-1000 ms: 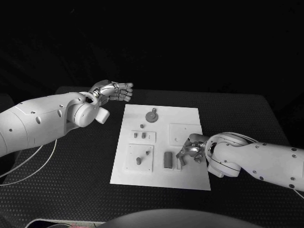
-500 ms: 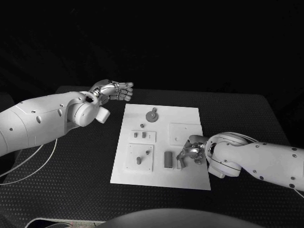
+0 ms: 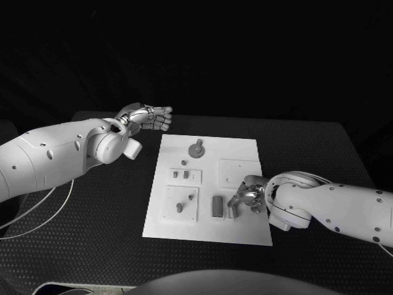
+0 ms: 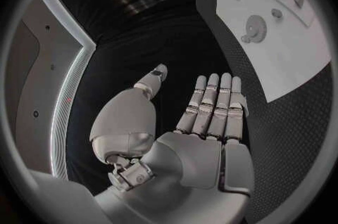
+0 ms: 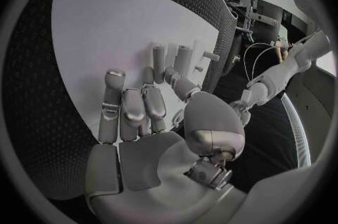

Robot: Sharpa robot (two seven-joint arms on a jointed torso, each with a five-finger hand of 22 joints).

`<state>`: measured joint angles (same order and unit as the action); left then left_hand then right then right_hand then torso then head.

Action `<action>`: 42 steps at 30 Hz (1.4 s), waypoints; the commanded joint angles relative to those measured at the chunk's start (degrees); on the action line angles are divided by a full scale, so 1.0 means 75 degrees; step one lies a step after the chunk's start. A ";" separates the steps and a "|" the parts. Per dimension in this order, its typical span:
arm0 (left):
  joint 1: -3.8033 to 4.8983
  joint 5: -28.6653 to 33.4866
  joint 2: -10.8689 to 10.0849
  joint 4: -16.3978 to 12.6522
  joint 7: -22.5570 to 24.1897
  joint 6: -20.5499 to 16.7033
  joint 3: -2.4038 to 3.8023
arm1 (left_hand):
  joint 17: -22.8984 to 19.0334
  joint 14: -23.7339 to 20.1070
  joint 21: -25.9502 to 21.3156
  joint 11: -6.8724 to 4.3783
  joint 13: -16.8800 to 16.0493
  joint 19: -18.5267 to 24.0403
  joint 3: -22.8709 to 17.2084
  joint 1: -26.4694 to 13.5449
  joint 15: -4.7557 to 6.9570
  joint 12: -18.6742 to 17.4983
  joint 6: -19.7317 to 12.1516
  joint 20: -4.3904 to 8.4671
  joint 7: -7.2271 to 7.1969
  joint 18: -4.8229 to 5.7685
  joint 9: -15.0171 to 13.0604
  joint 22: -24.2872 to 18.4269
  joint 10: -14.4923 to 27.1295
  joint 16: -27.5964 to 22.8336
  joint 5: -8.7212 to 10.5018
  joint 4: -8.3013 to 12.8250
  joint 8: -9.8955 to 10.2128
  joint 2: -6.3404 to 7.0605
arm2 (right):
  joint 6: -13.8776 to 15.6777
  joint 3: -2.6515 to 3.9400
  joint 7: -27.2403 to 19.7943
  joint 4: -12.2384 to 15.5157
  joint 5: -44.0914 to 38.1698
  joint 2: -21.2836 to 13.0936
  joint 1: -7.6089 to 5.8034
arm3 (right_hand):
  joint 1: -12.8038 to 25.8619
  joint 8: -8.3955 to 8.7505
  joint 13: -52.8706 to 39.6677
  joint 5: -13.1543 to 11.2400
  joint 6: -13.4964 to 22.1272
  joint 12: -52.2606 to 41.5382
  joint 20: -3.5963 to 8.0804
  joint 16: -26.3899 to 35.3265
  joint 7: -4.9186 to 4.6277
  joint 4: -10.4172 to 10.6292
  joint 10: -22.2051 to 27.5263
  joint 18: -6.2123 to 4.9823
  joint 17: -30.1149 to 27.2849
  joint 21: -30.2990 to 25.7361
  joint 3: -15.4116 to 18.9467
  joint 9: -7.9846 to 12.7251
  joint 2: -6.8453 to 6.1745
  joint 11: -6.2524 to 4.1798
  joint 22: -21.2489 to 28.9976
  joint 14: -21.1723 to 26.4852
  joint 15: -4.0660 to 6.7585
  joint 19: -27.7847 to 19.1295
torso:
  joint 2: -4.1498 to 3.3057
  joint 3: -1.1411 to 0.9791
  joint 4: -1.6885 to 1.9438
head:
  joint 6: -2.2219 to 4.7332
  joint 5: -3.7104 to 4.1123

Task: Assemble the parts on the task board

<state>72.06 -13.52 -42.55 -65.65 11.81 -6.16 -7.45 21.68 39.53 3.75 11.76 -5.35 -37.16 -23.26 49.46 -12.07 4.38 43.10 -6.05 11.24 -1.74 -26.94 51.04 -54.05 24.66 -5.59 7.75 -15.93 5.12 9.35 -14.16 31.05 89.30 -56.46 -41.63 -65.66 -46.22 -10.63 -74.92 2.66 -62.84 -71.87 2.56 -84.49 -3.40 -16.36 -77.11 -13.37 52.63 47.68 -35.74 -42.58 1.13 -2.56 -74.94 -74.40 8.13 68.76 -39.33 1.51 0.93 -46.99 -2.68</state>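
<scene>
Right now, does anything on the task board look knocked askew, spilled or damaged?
Nothing stands out. The task board lies flat on the table, its parts in their places. The right hand works low over the board's right side by a grey part lying flat; the left hand hovers empty off the board.

The task board (image 3: 241,152) is plain white, carrying small grey parts (image 3: 217,206). The tabletop (image 3: 108,209) is black with a fine dotted weave. Both hands, left (image 3: 150,117) and right (image 3: 247,195), are silver on white arms.
</scene>
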 commanded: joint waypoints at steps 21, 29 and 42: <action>0.0006 0.0030 0.0012 -0.0013 0.0036 0.0107 0.0004 | 0.0018 0.0032 0.0033 -0.0003 0.0021 0.0010 0.0006 -0.0010 -0.0001 0.0036 0.0072 -0.0042 0.0124 -0.0061 0.0014 -0.0016 -0.0052 -0.0042 0.0017 0.0050 -0.0035 -0.0066 | -0.0115 -0.0003 -0.0181 0.0060 0.0235 0.0093 0.0039 | 0.0643 -0.0007 -0.0258 0.0009 -0.0127 0.0028 0.0056 -0.0018 -0.0047 0.0475 0.0083 -0.0218 -0.0052 -0.0083 -0.0045 0.0085 -0.0740 -0.0006 -0.0093 -0.0012 0.0060 0.0085 | -0.0001 -0.0002 0.0001 | -0.0020 -0.0016; 0.0006 0.0030 0.0009 -0.0014 0.0032 0.0102 0.0004 | 0.0021 0.0033 0.0033 -0.0003 0.0024 0.0010 0.0005 -0.0007 -0.0001 0.0036 0.0073 -0.0042 0.0124 -0.0061 0.0015 -0.0018 -0.0053 -0.0044 0.0016 0.0054 -0.0035 -0.0073 | -0.0164 -0.0003 -0.0226 0.0100 0.0241 0.0090 0.0041 | 0.0613 -0.0010 -0.0261 0.0009 -0.0131 0.0025 0.0066 -0.0021 -0.0044 0.0500 0.0079 -0.0218 -0.0038 -0.0085 -0.0095 0.0088 -0.0745 -0.0009 -0.0095 -0.0022 0.0062 0.0092 | -0.0001 -0.0002 0.0002 | -0.0026 -0.0021; 0.0007 0.0028 -0.0001 -0.0020 0.0030 0.0099 0.0004 | 0.0024 0.0033 0.0034 -0.0002 0.0028 0.0011 0.0006 -0.0005 -0.0001 0.0034 0.0072 -0.0042 0.0125 -0.0060 0.0017 -0.0020 -0.0052 -0.0047 0.0017 0.0061 -0.0034 -0.0075 | -0.0168 -0.0003 -0.0202 0.0052 0.0219 0.0060 0.0044 | -0.0130 -0.0040 -0.0269 0.0009 -0.0131 0.0013 0.0077 -0.0038 -0.0051 -0.0039 0.0058 -0.0218 -0.0029 -0.0047 -0.0256 0.0076 -0.0221 -0.0001 -0.0137 -0.0025 0.0054 0.0082 | 0.0001 -0.0001 -0.0003 | -0.0023 -0.0018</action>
<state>72.06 -13.52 -42.59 -65.64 11.67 -6.14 -7.45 21.76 39.53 3.75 11.76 -5.19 -37.16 -23.10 49.46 -12.07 4.38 43.10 -6.05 11.24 -1.74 -26.90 50.95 -54.05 24.66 -5.59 7.91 -15.93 5.12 8.89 -14.19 30.89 89.53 -55.19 -41.33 -65.43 -46.66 -10.80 -74.91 2.66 -63.01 -71.87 3.08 -84.49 -3.32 -16.62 -76.90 -13.37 52.47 47.24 -37.89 -41.95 -0.42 -2.55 -74.92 -74.51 8.30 69.49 -39.34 1.49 0.93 -47.23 -2.82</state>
